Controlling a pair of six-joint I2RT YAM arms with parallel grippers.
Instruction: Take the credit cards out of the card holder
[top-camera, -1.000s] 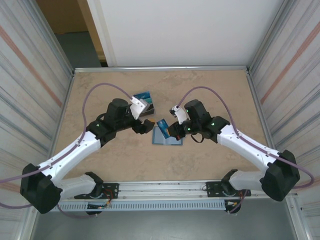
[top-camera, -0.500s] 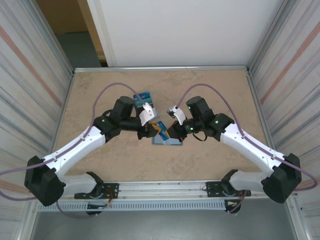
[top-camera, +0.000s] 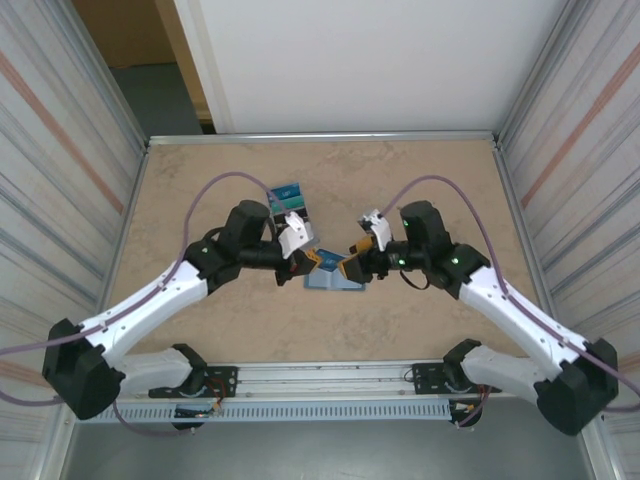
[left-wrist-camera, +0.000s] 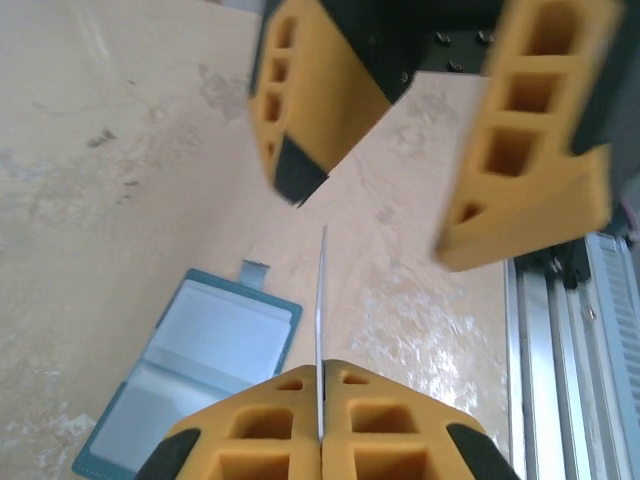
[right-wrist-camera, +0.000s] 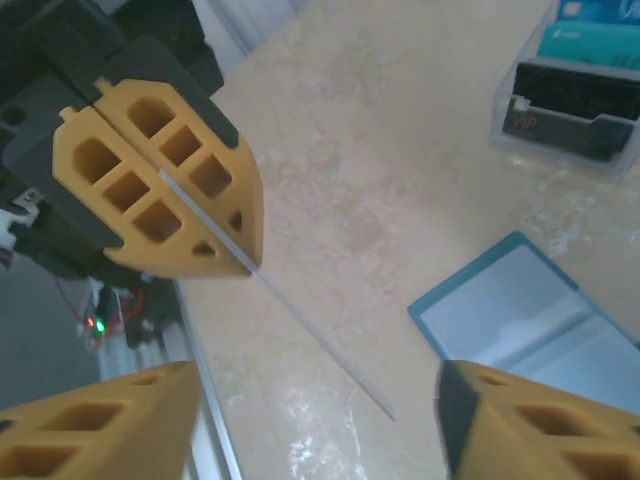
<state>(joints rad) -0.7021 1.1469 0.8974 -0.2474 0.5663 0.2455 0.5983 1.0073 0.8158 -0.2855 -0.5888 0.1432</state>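
The card holder (top-camera: 336, 282) lies open and flat on the table, a teal-blue wallet with pale pocket panels (left-wrist-camera: 205, 365) (right-wrist-camera: 535, 325). Just above it one credit card (top-camera: 333, 263) hangs in the air, edge-on as a thin line in both wrist views (left-wrist-camera: 322, 300) (right-wrist-camera: 320, 345). My left gripper (top-camera: 312, 260) (left-wrist-camera: 322, 368) is shut on the card's left end. My right gripper (top-camera: 357, 262) (right-wrist-camera: 318, 388) stands open around its other end, fingers apart and off the card. More credit cards (top-camera: 288, 197) sit behind in a clear box (right-wrist-camera: 565, 105).
The clear box of cards stands just behind the left gripper. Bare tan tabletop (top-camera: 420, 180) stretches behind and to both sides. A metal rail (top-camera: 330, 375) runs along the near edge, and corrugated walls (top-camera: 60, 180) close both sides.
The left gripper moved right and shut on the card that the right gripper held. The right gripper has opened, let go of the card and shifted slightly right.
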